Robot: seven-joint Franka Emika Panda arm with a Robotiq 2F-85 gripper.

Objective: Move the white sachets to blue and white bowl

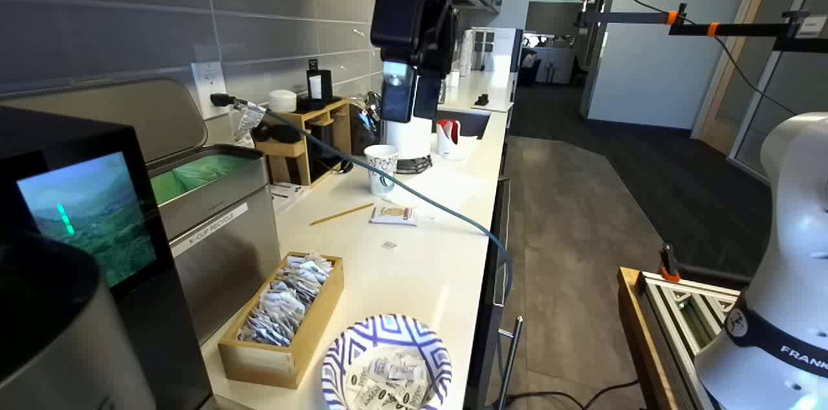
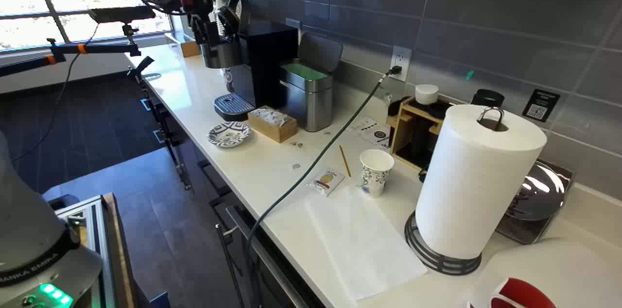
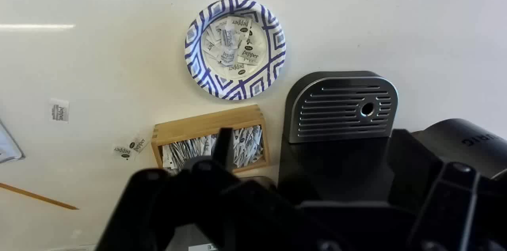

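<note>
The blue and white bowl [image 3: 234,92] sits near the counter's front edge with several white sachets [image 3: 249,54] lying in it; it shows in both exterior views [image 1: 336,358] [image 2: 218,142]. A wooden tray [image 3: 206,122] beside it is packed with more white sachets [image 3: 247,146]. One sachet [image 3: 59,111] and two overlapping ones [image 3: 130,149] lie loose on the counter. My gripper [image 3: 316,136] is open and empty, high above the counter, with the coffee machine showing between its fingers. One finger hides part of the tray in the wrist view. The gripper shows in both exterior views [image 1: 409,109] [image 2: 208,43].
The coffee machine [image 2: 269,62] with its ridged drip tray [image 3: 344,108] and a metal recycle bin [image 1: 223,248] stand by the tray. A cable [image 2: 316,160] crosses over the counter. A paper cup [image 1: 381,171], wooden stick [image 3: 39,196], snack packet [image 2: 326,181] and paper towel roll [image 2: 478,181] stand farther along.
</note>
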